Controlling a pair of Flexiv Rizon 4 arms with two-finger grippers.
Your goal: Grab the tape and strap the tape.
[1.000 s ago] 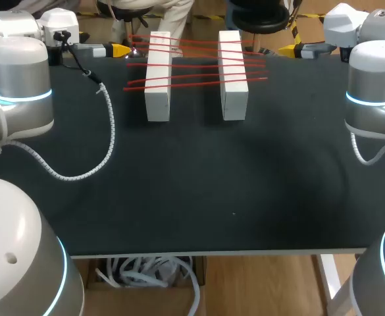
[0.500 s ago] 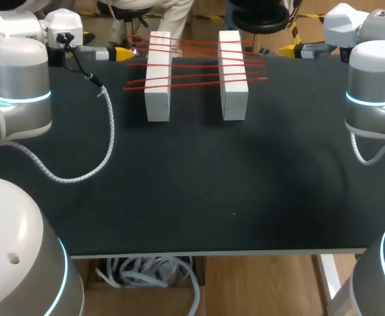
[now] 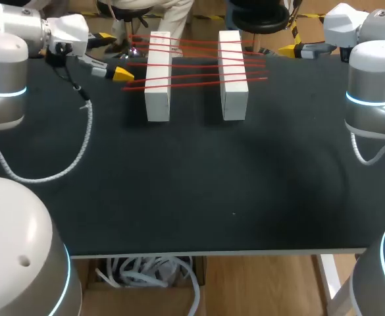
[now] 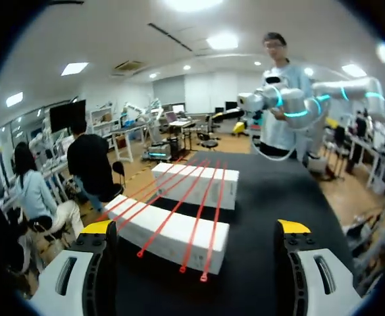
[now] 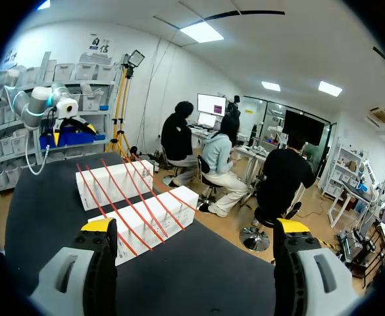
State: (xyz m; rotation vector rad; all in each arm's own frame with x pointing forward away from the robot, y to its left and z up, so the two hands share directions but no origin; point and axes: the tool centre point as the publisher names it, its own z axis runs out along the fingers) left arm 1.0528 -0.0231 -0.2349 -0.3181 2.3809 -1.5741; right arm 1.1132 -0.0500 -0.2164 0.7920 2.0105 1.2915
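Red tape [image 3: 199,62]: several thin strips stretched across two white blocks [image 3: 157,99], ends overhanging; exact count unclear where strips cross. Blocks: side by side, apart, on far part of black table [image 3: 199,178]. Left gripper [image 3: 113,56]: just beside the left block's outer side, fingers spread wide, nothing between them. Right gripper [image 5: 195,227]: at table's far right edge, well apart from blocks, fingers wide, empty; head view shows one yellow tip only. White cable [image 3: 47,174]: hanging above table, partly hidden by left arm
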